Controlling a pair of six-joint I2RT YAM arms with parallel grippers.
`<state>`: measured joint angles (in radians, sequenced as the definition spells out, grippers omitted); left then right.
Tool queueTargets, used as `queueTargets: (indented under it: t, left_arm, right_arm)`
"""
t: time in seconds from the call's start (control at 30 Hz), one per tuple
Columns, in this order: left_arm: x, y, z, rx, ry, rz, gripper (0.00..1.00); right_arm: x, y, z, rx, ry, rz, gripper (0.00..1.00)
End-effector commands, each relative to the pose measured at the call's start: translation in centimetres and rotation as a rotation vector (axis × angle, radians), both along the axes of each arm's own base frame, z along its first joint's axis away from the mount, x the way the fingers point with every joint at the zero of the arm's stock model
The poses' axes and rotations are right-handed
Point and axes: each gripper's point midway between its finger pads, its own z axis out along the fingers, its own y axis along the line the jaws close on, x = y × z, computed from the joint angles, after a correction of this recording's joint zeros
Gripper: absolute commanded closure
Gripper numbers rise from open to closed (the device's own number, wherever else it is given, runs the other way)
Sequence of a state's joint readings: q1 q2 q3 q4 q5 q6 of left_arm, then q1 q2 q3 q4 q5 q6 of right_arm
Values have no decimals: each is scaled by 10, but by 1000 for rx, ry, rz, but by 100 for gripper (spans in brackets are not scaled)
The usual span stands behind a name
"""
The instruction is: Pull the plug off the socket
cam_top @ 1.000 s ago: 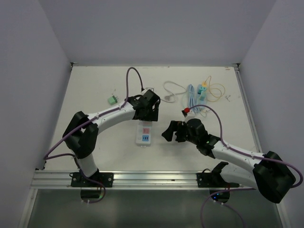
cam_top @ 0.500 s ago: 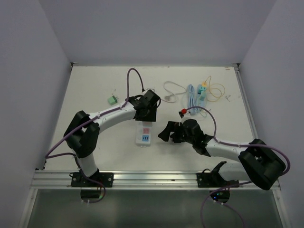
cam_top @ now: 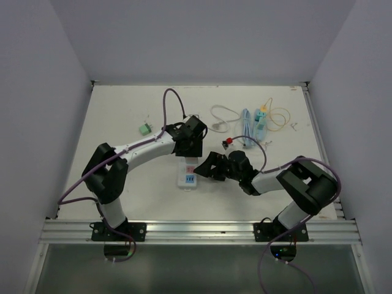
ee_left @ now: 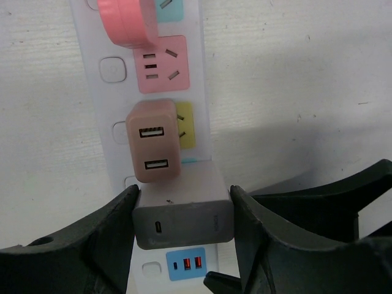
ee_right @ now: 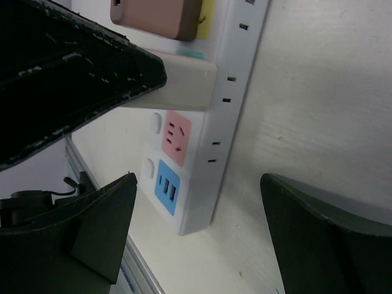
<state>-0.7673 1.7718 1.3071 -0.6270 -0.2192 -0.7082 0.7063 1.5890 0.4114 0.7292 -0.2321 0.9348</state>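
The grey plug [ee_left: 182,215] is seated in the white power strip [cam_top: 186,176], which lies flat on the table [cam_top: 135,184] between the two arms, near the front centre. In the left wrist view the left gripper [ee_left: 184,199] is closed around this plug, with one finger [ee_left: 98,245] pressed against each of its side faces. The right gripper [ee_right: 197,180] is spread wide, and its fingers [ee_right: 318,245] are held on either side of the strip's near end. Whether they touch the strip cannot be told. The step in hand is judged to be the extraction itself. For a clean pull, the strip should first be pinned or clamped by the right gripper, since otherwise the whole strip is likely to be lifted along with the plug. The pull is best directed straight up along the prongs, away from the strip's face, and not at a slant, so that the prongs are not levered in their slots. The grip on the plug should be kept firm and low on its body, because its smooth sides may slip between the pads. The brown USB adapter [ee_left: 153,142] touches the grey plug on its far side, and a pink plug [ee_left: 125,21] sits further along, so sideways rocking should be avoided lest these neighbours be knocked.
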Motion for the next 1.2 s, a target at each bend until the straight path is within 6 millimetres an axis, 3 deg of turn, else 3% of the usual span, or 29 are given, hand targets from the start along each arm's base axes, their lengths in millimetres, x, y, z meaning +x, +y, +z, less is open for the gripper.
queueTargets:
  t: [0.0, 0.23, 0.5, 0.6, 0.7, 0.8, 0.87, 1.17]
  left_arm:
    - [6, -27, 47, -163, -72, 4, 100]
    - [14, -27, 76, -227, -135, 39, 100]
    - [20, -24, 88, -286, -176, 94, 100]
    - [18, -25, 83, -308, -172, 101, 100]
    - [17, -24, 82, -313, -174, 105, 100]
    - [19, -21, 83, -307, -180, 109, 100]
    - [20, -18, 85, -300, -183, 112, 100]
    - [24, -11, 103, -323, -204, 119, 100]
  right_arm:
    - [3, 16, 6, 81, 12, 29, 14]
    - [-2, 21, -6, 121, 63, 39, 18]
    - [-4, 25, -5, 152, 69, 57, 24]
    - [-6, 26, -3, 164, 63, 65, 35]
    - [-6, 24, -4, 169, 67, 61, 54]
    - [-7, 21, -8, 165, 78, 50, 86]
    - [-8, 19, -11, 162, 89, 40, 98]
    - [-6, 5, -25, 128, 124, -21, 100]
